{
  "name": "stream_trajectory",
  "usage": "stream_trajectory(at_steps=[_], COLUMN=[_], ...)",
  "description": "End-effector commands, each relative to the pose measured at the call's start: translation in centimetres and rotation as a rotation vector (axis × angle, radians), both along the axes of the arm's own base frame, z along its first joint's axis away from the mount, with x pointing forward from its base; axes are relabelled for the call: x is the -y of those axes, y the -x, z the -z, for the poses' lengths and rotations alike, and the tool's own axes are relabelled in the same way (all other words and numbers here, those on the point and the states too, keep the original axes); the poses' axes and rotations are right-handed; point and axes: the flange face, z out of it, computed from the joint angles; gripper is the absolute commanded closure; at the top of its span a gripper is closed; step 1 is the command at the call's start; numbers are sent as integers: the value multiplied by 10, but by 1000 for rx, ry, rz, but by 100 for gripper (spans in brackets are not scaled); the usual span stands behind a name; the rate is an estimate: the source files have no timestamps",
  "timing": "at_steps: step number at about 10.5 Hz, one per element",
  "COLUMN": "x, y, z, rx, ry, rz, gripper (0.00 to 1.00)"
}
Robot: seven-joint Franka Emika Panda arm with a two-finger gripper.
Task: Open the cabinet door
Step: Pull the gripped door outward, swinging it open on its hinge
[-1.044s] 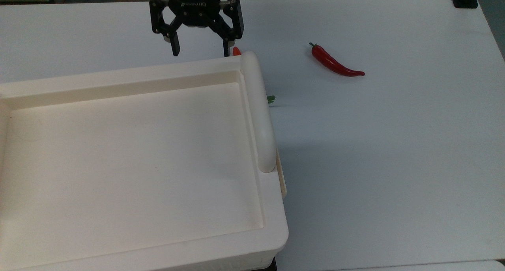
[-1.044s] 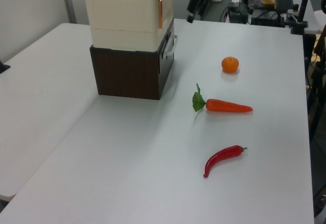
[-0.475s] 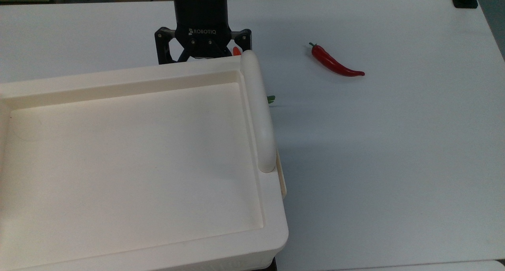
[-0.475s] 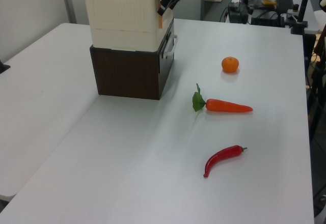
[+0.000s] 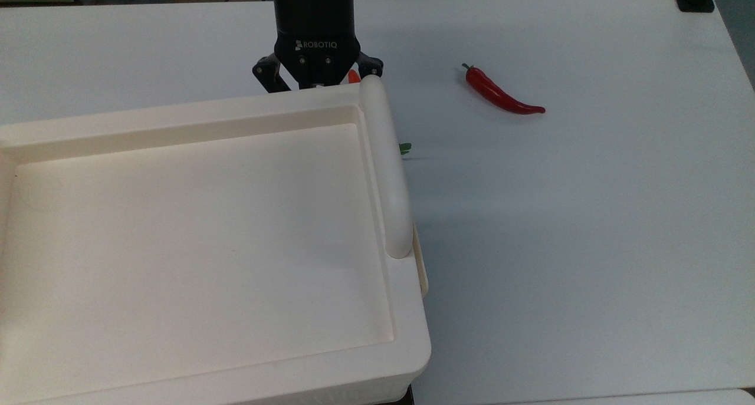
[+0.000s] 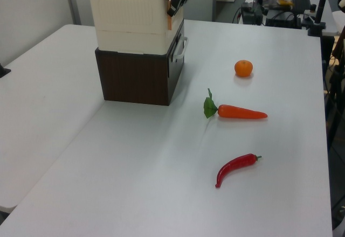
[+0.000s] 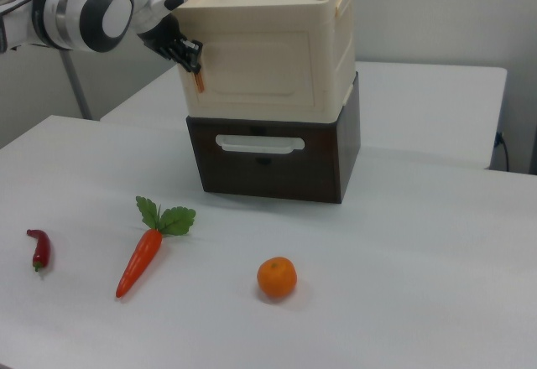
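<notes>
The cabinet (image 7: 268, 17) is a cream-white box standing on a dark brown drawer unit (image 7: 268, 168). Its recessed top (image 5: 194, 228) and rounded white bar (image 5: 386, 169) face the top view. The cabinet door (image 7: 260, 67) is the flat cream front panel, lying flush with the box. A small orange handle (image 7: 199, 80) hangs at the panel's edge on the right view's left. My gripper (image 7: 190, 55) is at that handle with its black fingers drawn together on it. In the left view my gripper (image 6: 177, 1) touches the orange handle (image 6: 169, 6). In the top view my gripper (image 5: 318, 85) dips behind the cabinet's far rim.
On the white table lie a carrot (image 7: 141, 256), an orange (image 7: 277, 278) and a red chili pepper (image 5: 501, 95). The drawer unit has a white handle (image 7: 260, 143). Open table surface stretches to the top view's right of the cabinet.
My gripper moved across from beyond the cabinet's far rim to the orange handle. Its jaws, wide open a second ago, have drawn in. The door has not moved.
</notes>
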Motion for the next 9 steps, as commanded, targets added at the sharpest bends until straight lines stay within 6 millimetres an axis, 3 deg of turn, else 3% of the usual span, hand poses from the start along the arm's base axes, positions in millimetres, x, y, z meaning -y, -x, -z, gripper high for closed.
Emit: stream_trajectory(at_steps=[1, 6, 8, 9], x=[3, 25, 57, 75], y=[1, 53, 74, 86], z=[-6, -9, -8, -8], rx=[24, -228, -352, -428], ry=[31, 7, -37, -47], rz=[-16, -81, -53, -36], gripper=[100, 100, 97, 59])
